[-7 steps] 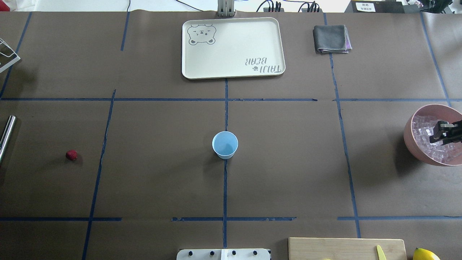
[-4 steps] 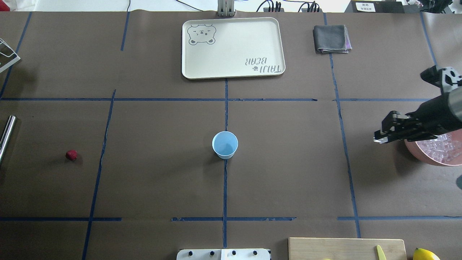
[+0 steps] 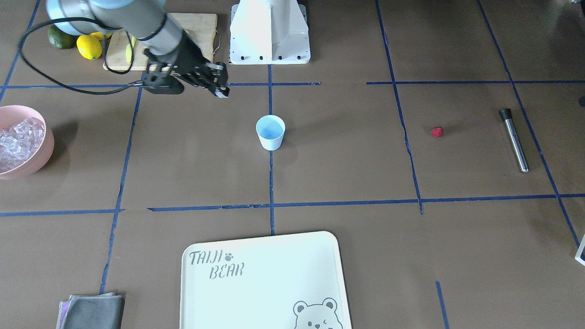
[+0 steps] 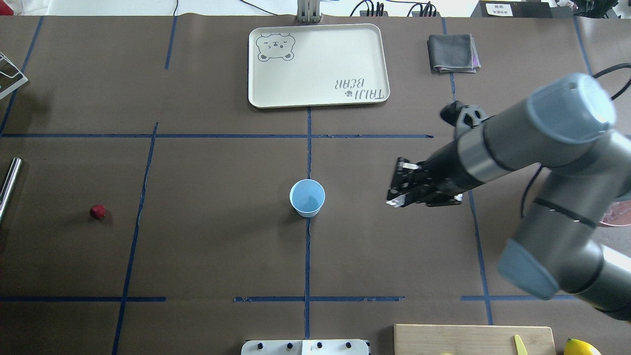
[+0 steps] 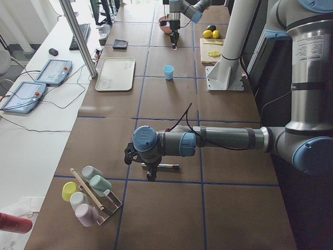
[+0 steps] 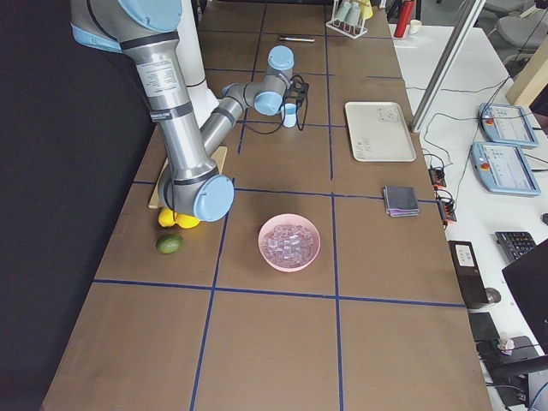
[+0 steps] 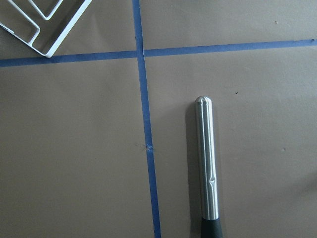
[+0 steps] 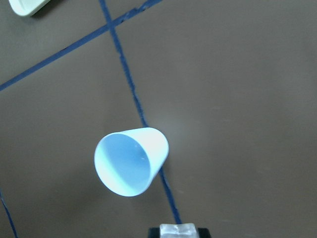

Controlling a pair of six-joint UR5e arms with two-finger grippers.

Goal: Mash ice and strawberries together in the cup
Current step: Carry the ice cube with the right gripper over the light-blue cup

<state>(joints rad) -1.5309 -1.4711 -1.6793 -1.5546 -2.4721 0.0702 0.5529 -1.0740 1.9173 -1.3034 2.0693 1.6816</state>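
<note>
Left end of the table: a steel muddler (image 4: 10, 185) with a black tip lies flat. The left gripper (image 5: 151, 177) hangs over it, seen only from the side camera, so I cannot tell whether its claw is released or clenched.

The strawberry (image 4: 97, 212) sits alone on the brown paper, near the muddler and well left of the cup.

Centre: the cup (image 4: 307, 197) stands upright on the blue tape line. Beyond it lies a cream tray (image 4: 320, 59) printed "TAIJI BEAR", with a bear face in one corner (the lettering is upside down from the robot's side).

Right of the cup and apart from it, the right gripper (image 4: 396, 198) is clenched on one ice cube (image 8: 179, 229), above the table.

Further right: a folded grey cloth (image 4: 452, 53), then a pink bowl (image 3: 45, 146) of more ice.
</note>
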